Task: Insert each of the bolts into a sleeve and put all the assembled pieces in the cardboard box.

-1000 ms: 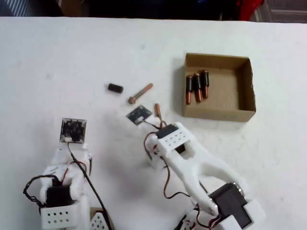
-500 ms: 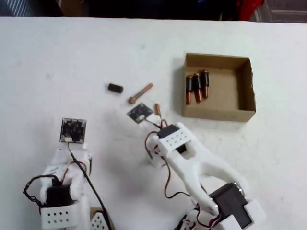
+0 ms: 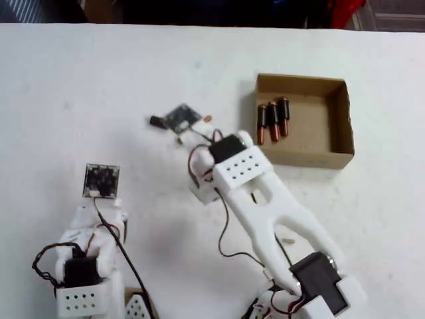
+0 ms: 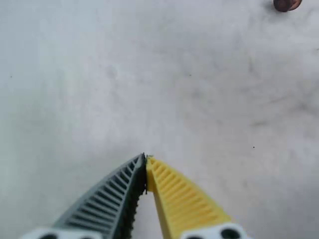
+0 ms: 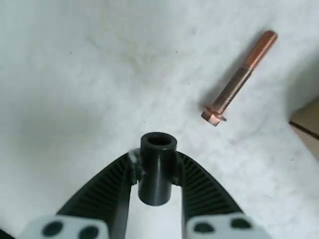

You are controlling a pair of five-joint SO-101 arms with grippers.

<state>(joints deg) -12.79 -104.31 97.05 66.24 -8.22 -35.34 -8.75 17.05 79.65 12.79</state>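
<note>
My right gripper is shut on a black sleeve, held upright with its open bore facing the camera. A copper bolt lies on the white table just beyond it, head nearer the gripper. From above, the right arm hangs over that bolt, whose head pokes out beside the wrist. The cardboard box holds three assembled pieces. My left gripper is shut on nothing, low over bare table.
The left arm rests at the near left of the table. A corner of the box shows close beside the right gripper. A round copper piece sits at the edge of the left wrist view.
The right arm has swung away from the table's near edge and to the left, and now hangs over the loose bolt. The left arm has not moved.
</note>
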